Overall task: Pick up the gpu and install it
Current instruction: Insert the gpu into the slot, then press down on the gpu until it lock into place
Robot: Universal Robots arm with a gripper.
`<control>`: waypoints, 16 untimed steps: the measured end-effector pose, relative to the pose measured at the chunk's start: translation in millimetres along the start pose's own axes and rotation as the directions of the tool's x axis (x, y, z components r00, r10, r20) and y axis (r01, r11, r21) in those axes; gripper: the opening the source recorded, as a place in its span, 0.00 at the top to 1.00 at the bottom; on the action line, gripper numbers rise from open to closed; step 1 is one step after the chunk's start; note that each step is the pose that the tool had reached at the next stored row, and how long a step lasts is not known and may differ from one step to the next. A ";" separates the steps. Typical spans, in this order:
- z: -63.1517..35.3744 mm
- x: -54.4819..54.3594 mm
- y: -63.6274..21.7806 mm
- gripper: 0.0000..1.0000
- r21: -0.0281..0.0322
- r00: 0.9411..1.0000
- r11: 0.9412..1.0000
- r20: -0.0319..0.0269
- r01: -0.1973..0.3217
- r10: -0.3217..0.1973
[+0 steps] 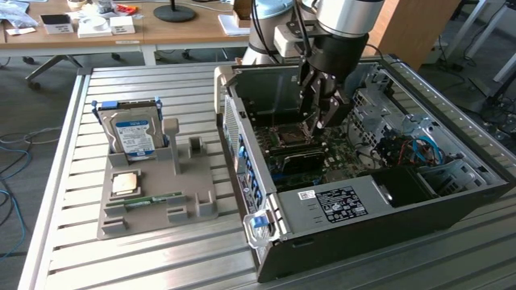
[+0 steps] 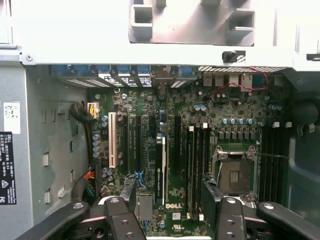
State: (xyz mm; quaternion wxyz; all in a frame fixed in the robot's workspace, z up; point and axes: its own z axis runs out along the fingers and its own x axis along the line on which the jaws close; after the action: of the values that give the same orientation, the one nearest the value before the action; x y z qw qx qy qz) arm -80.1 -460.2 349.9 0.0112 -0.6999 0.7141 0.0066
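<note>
**The gpu sits in the case, and the gripper is open**

We see the gripper [image 1: 324,116] inside the case [image 1: 387,223], over the board. It is open wide and holds nothing. In the wrist view, the gpu [image 2: 160,170] stands on its edge in a slot on the board, just under the gripper [image 2: 170,215]. From outside, the gpu [image 1: 303,158] is a dark card in the middle of the case.

We think the card looks put in. To do this step well, the card must sit flat and deep in its slot, not tipped. The open fingers should stay off it.

Near the card in the case are the empty chip socket [image 2: 234,172] and blue cables [image 1: 419,148]. The case walls are close to the arm.

Outside the case, a tray [image 1: 145,217] on the surface [image 1: 161,266] holds the hard drive [image 1: 133,136] and memory stick [image 1: 145,200].
</note>
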 end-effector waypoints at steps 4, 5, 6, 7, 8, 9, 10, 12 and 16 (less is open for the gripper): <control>-0.1 0.0 0.0 0.36 0.000 1.000 1.000 0.000 0.000 0.000; -0.1 0.0 0.0 0.36 0.000 1.000 1.000 0.000 0.000 0.000; -0.1 0.0 0.0 0.36 0.000 1.000 1.000 0.000 0.000 0.000; -0.1 0.0 0.0 0.36 0.000 1.000 1.000 0.000 0.000 0.000; -0.1 0.0 0.0 0.36 0.000 1.000 1.000 0.000 0.000 0.000; -0.1 0.0 0.0 0.36 0.000 1.000 1.000 0.000 0.000 0.000; -0.1 0.0 0.0 0.36 0.000 1.000 1.000 0.000 0.000 0.000; -0.1 0.0 0.0 0.36 0.000 1.000 1.000 0.000 0.000 0.000; -0.1 0.0 0.0 0.50 0.000 1.000 1.000 0.000 0.000 0.000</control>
State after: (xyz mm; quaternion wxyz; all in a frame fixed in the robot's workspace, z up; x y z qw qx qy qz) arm -80.1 -460.2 349.9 0.0112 -0.6999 0.7141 0.0066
